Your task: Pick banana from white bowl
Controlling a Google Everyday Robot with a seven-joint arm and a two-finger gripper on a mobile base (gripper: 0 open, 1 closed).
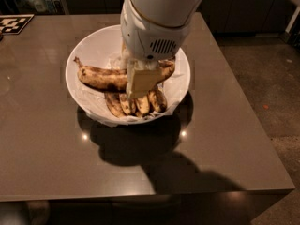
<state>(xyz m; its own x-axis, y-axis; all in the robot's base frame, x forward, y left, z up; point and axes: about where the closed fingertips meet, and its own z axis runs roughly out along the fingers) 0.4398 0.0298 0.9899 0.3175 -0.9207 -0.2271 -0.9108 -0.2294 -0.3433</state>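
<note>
Crosswise under the gripper (140,81) hangs the banana (101,78), lifted over the white bowl (101,43), its stem end reaching out to the gripper's left and its other end showing to the right. The gripper hangs over the banana's middle, hiding it, and grips it. Shorter spotted bananas (136,103) bunch just nearer than the gripper on the crinkled liner (93,104), and the bowl rests on a brown table (56,158).
</note>
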